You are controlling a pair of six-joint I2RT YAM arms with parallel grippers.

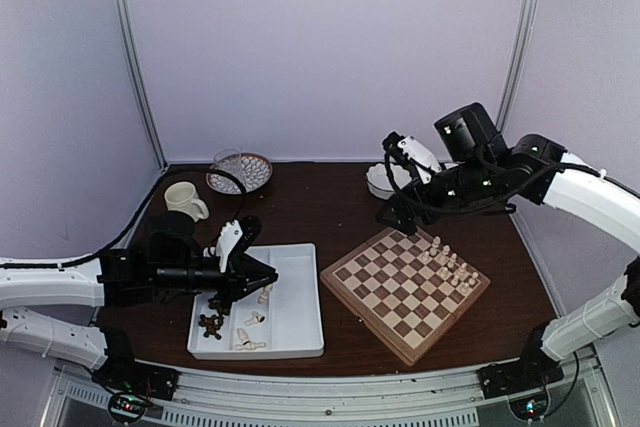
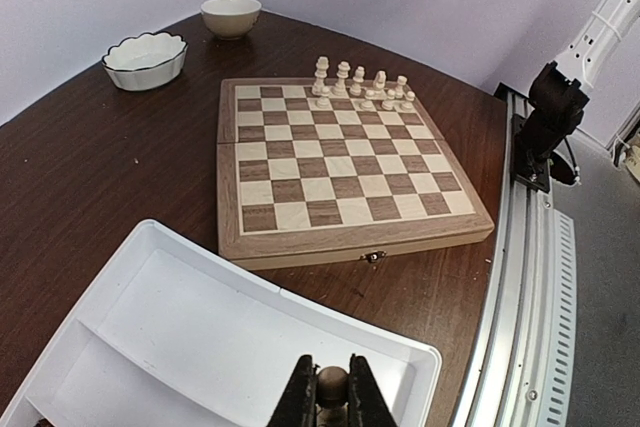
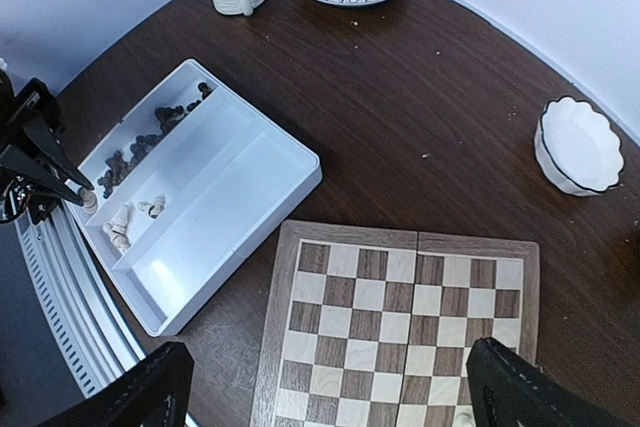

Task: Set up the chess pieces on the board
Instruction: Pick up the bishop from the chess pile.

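gripping a pale piece tight in the left gripper, fingers closed on its round head, right over the tray. holding the right gripper wide open, up above the board. counting two short rows of pale pieces standing along the board's far-right edge. spotting loose pale pieces and a cluster of dark pieces lying in the tray

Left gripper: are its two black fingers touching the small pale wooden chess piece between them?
Touching. The left wrist view shows the left gripper shut on the small pale wooden chess piece; both fingers press against its sides, with no gap.
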